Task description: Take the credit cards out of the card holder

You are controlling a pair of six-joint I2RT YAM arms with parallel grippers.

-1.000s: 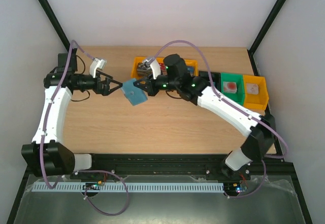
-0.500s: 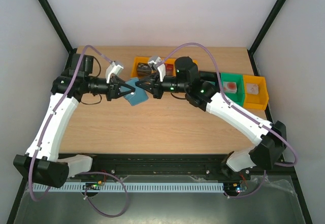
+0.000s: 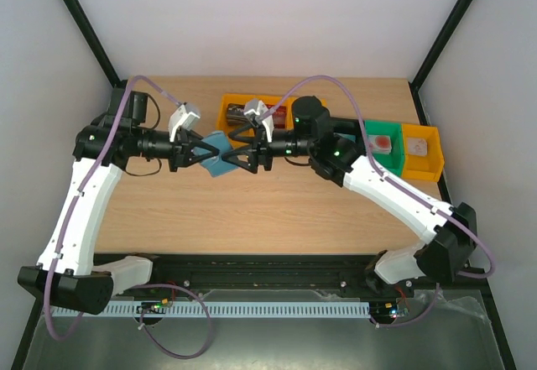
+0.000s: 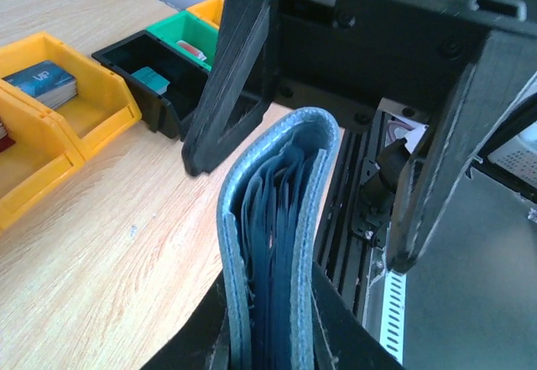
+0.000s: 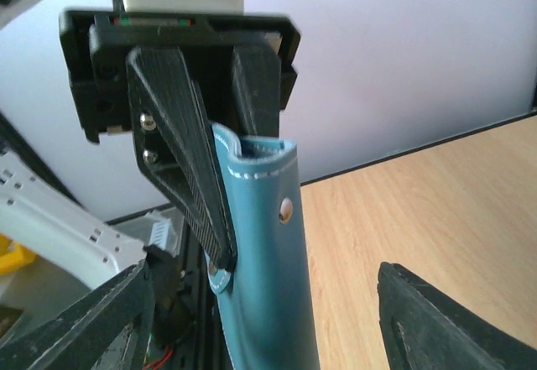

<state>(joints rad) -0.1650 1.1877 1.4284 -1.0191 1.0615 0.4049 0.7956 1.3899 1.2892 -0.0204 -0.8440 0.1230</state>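
Mid-frame above the surface (image 3: 277,211), the left tool (image 3: 198,152) clamps the card holder (image 3: 220,162); the right tool (image 3: 238,153) straddles it, wide open and empty. The credit cards (image 4: 281,219) sit tucked inside: pinch card edges only, then pull straight.

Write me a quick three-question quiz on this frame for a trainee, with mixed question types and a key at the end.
1. True or false: the right gripper has its jaws shut on the card holder.
2. Which bin stands between the black bin and the yellow bin at the right end of the row? A red, B green, C white.
3. Fill in: the card holder is clamped by the ___ gripper.

Key
1. False: its jaws stand open on either side of the card holder.
2. B, the green bin.
3. Left: the left gripper grips it.
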